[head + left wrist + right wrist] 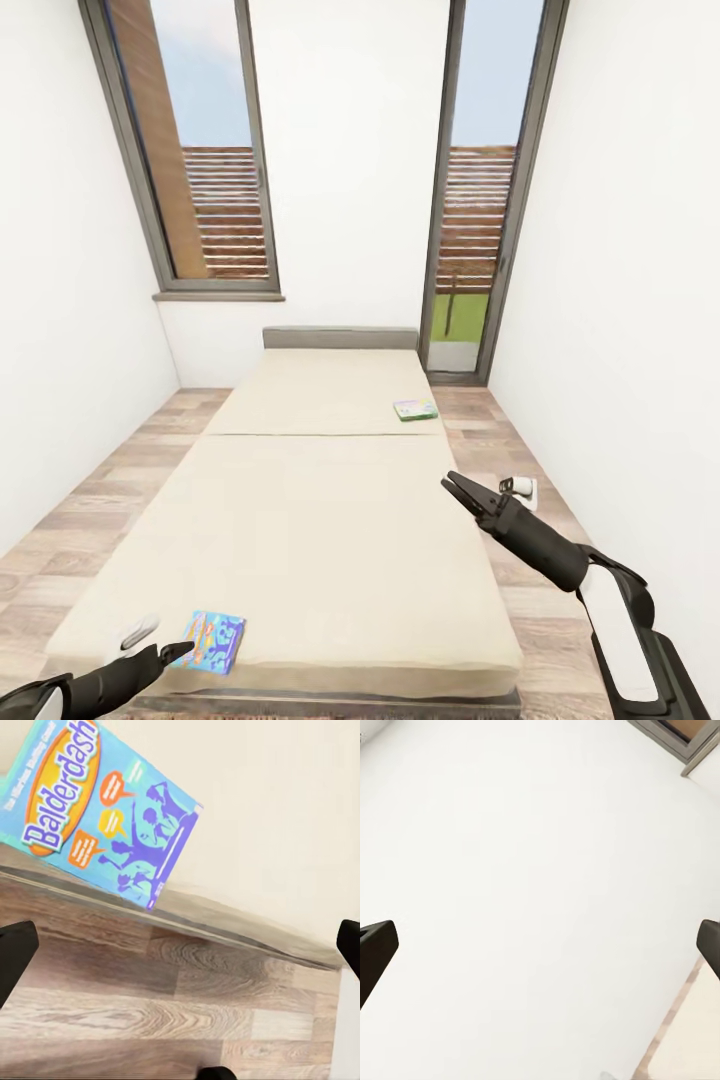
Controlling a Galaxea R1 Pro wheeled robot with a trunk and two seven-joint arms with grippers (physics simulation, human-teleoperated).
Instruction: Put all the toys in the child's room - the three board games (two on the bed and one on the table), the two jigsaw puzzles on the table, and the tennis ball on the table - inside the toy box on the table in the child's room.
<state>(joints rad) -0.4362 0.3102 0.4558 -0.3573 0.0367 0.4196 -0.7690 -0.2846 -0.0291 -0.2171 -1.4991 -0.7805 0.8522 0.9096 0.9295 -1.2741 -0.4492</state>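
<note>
Two board games lie on the bed. A blue box printed Balderdash sits at the mattress's near left corner, its edge at the bed's rim. A white and green box lies far off on the right side of the mattress. My left gripper hovers just left of the blue box, open and empty, with its fingers spread wide over the wooden floor. Above the bed's right edge my right gripper is raised, open, holding nothing, and its fingers face a white wall.
White walls close in on both sides of the bed. A window and a glass door stand behind the grey headboard. A small white camera mount on my right wrist shows against the wood floor right of the bed.
</note>
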